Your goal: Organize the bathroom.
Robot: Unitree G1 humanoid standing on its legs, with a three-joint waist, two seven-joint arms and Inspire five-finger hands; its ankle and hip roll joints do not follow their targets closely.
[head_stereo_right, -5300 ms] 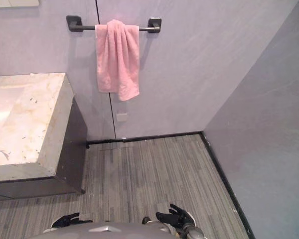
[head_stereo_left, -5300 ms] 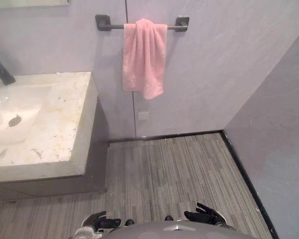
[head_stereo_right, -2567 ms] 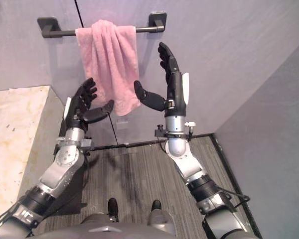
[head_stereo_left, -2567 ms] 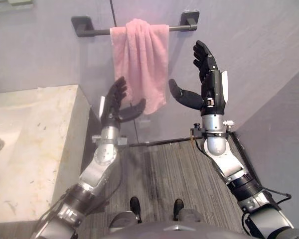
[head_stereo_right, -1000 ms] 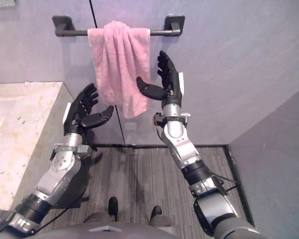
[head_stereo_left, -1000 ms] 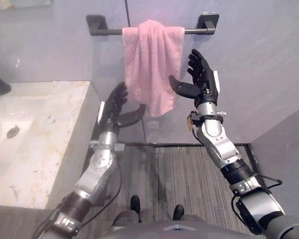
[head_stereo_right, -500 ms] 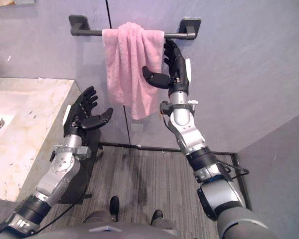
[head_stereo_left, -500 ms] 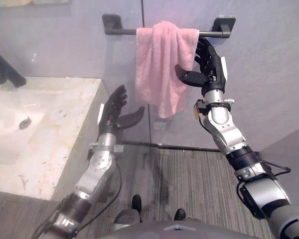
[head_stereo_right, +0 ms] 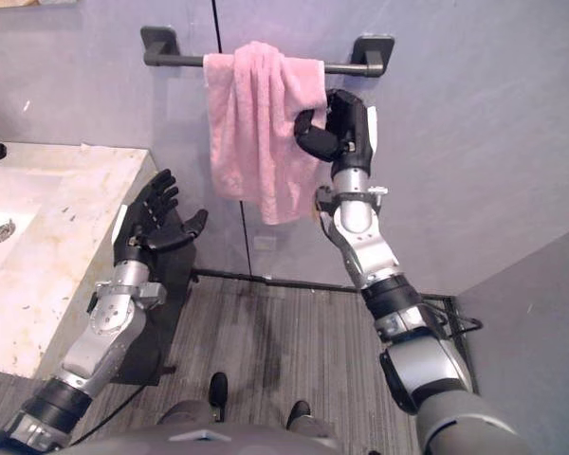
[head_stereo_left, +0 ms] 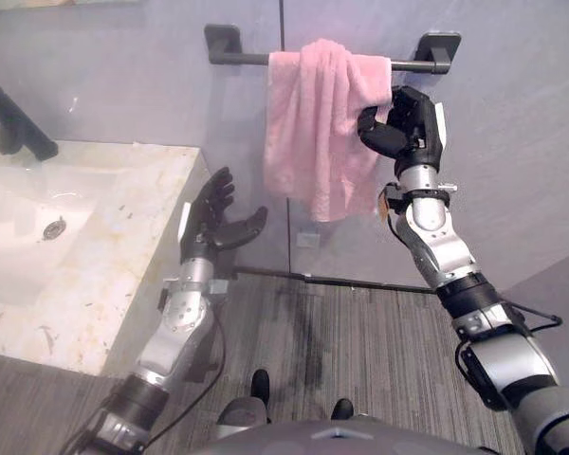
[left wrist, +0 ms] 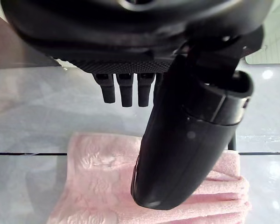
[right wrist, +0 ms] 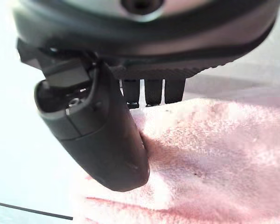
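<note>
Now, in the left eye view, the pink towel [head_stereo_left: 324,133] hangs bunched over the dark towel bar [head_stereo_left: 247,59] on the wall, near the bar's middle. The right hand [head_stereo_left: 401,123] has come up against the towel's right edge just under the bar; half a second earlier its fingers stood straight beside the cloth, and here the thumb and fingers curl in on that edge. The left hand [head_stereo_left: 211,214] stays spread and empty, below and left of the towel, near the back right corner of the sink counter [head_stereo_left: 85,284]

In the right eye view the same pinch shows: the right hand [head_stereo_right: 339,126] is closed on the towel [head_stereo_right: 256,133] at its upper right side, while the left hand [head_stereo_right: 152,220] is held apart from the cloth with fingers fanned out

In the left wrist view, the left hand's straight fingers [left wrist: 121,93] and thumb point toward the towel [left wrist: 98,186] with a clear gap between them; it holds nothing

In the right wrist view, the thumb [right wrist: 102,149] presses into the pink cloth [right wrist: 214,158] with the fingers closing on its far side, so the grip looks set

Judging from this, the reach has turned into a grasp, and the towel can probably next be pulled along or off the bar to be straightened
</note>
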